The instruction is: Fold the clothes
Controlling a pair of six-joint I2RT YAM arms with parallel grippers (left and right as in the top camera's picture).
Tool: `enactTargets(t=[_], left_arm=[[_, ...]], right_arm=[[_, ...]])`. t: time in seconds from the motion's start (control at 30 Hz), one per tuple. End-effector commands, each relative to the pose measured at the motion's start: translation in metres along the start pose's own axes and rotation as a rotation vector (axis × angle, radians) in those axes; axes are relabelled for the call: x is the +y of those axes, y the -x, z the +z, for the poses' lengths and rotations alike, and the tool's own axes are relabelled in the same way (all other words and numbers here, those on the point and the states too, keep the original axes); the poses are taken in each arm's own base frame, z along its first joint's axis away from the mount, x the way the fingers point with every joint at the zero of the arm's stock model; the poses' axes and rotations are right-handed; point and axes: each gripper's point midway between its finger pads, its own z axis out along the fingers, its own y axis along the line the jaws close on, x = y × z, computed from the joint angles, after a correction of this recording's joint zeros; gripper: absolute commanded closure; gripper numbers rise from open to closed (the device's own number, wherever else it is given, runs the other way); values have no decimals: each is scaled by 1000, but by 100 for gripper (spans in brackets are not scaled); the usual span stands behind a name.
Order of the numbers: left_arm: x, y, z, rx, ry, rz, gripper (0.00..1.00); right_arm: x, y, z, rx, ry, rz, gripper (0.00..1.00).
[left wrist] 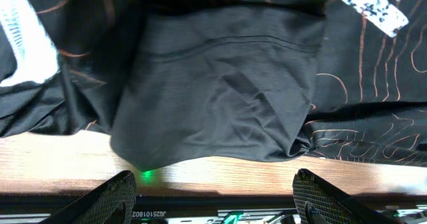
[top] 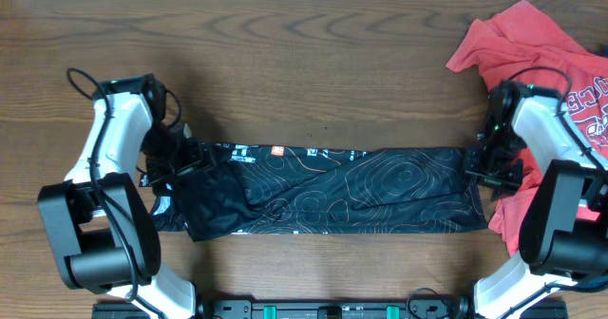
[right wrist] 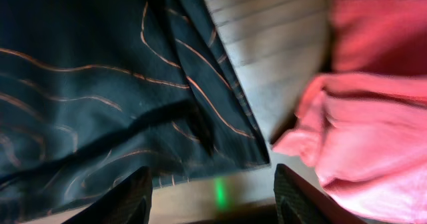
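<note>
**Black shirt lay in a long band, both hands open at its ends**

The black sports shirt lay flat on the wooden worktop. It was folded into a long narrow band running left to right, with its orange-white contour lines and a small orange logo facing up. At the shirt's left end a plain black sleeve was turned over onto the patterned cloth. The sleeve was rumpled, and its lower edge reached the bare wood.

The left hand hung over that left end. In the wrist view its two fingers stood wide apart with nothing between them. The right hand was at the shirt's right end, likewise spread open and holding nothing, its fingers over the band's corner.

The red T-shirt lay crumpled just beside the shirt's right end, with white lettering showing near the right arm. Whether the two garments touched at that corner could not be told.
</note>
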Motion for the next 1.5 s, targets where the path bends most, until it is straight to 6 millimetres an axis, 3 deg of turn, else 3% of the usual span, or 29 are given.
enactTargets(t=[0.0,0.17,0.33,0.47,0.63,0.67,0.8,0.9,1.03,1.23,1.33,1.47], left_arm=[[-11,2,-5,-25,-13,28,23],[-12,4,7,-33,-11,33,20],[-16,22,24,-106,-22,59,20],[-24,34,39,-167,-30,98,24],[-36,36,50,-190,-25,149,29],[-39,37,50,-196,-25,157,31],[-44,36,52,-199,-24,162,59],[-44,36,52,-198,-23,161,68],[-44,35,52,-194,-23,160,94],[-46,32,42,-196,-24,162,94],[-52,32,23,-239,-37,174,94],[-78,29,-9,-348,-143,252,94]], right_arm=[[3,-6,13,16,37,-29,42],[5,-9,27,15,42,-30,39],[5,-7,29,8,44,-29,39],[5,-5,29,-1,46,-28,39],[6,-4,29,-4,46,-28,39],[6,-4,29,-4,46,-28,39],[6,-4,29,-4,46,-28,40],[6,-4,29,-3,47,-28,39],[6,-4,29,-3,47,-28,40],[5,-5,29,-3,46,-28,39],[6,-4,29,-3,46,-28,39],[5,-5,29,-3,46,-28,39]])
